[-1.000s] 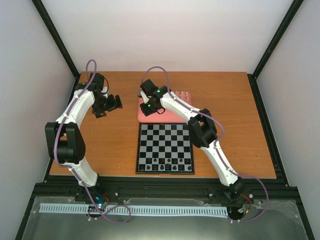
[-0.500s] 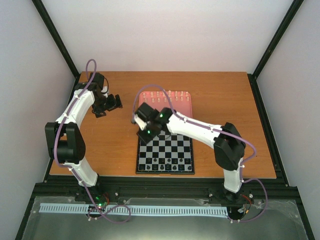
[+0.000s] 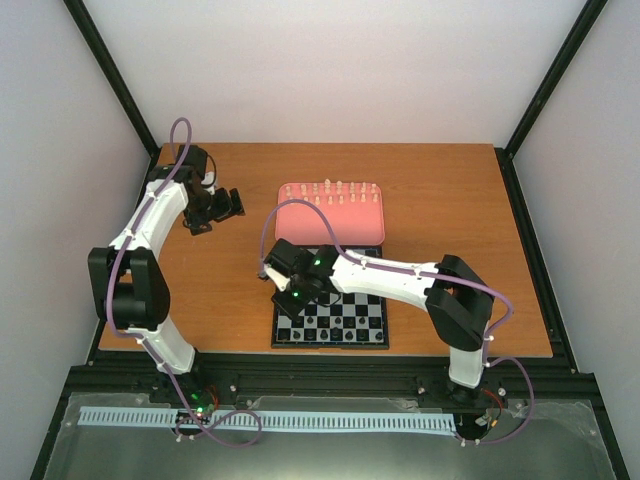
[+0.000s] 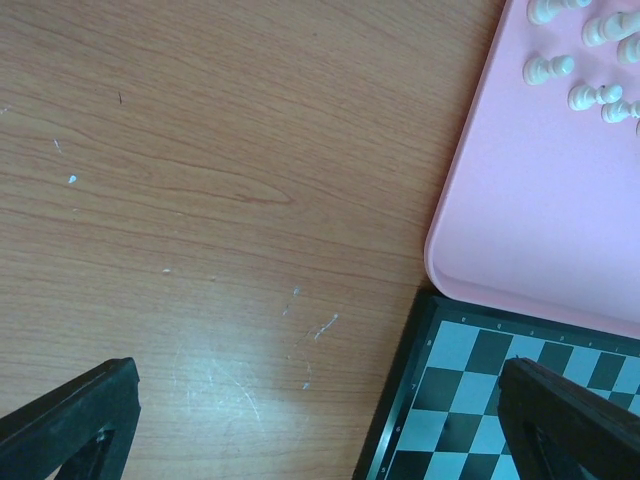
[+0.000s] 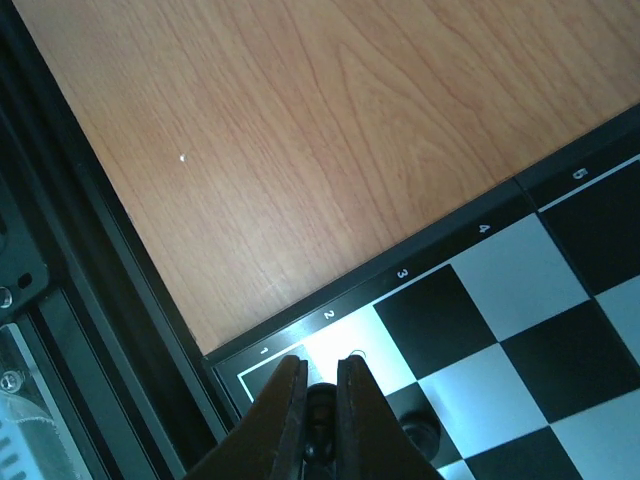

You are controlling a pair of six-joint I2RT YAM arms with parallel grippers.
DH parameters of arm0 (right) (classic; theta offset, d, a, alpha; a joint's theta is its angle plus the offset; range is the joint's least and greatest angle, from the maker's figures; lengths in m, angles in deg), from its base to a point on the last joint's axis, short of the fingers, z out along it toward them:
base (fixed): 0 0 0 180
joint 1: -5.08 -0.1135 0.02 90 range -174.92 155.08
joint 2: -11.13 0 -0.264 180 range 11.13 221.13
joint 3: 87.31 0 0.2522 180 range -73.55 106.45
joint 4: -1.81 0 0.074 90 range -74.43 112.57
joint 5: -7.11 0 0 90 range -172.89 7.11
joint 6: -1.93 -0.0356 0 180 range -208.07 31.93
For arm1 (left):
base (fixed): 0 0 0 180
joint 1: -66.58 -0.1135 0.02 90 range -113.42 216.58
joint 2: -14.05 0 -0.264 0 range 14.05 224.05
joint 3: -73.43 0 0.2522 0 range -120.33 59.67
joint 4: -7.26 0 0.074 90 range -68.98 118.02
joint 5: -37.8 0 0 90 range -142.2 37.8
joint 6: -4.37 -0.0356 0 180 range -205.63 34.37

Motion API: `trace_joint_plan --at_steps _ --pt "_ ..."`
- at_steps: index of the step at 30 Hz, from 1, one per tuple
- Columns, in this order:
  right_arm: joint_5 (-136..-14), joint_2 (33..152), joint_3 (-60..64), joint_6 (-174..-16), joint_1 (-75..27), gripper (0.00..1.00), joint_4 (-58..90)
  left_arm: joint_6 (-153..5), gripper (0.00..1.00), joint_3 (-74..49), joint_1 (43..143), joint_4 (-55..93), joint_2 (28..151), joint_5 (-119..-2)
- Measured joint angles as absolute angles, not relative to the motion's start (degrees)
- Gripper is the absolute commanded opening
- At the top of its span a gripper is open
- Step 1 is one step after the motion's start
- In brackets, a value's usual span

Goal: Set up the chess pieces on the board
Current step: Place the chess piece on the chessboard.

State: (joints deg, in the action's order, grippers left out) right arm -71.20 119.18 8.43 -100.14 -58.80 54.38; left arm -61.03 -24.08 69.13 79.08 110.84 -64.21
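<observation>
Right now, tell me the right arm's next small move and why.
Probably lower straight down and release. The right gripper is shut on a black chess piece over the chessboard corner squares, next to a neighbouring black piece already standing on the board.

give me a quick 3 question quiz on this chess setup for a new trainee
1. True or false: the white pieces stand on the pink tray.
2. The right gripper, shut on a dark piece, is above: A the tray, B a corner of the board, C bare table.
3. Which gripper has open fingers?
Key: 1 true; 2 B; 3 the left gripper.
</observation>
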Motion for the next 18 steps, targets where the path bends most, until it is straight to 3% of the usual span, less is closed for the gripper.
trace_joint_plan --at_steps 18 --pt "-69.7 124.8 10.2 -99.9 -58.9 0.03 54.8 -61.0 1.00 -23.6 69.1 79.0 110.5 -64.2"
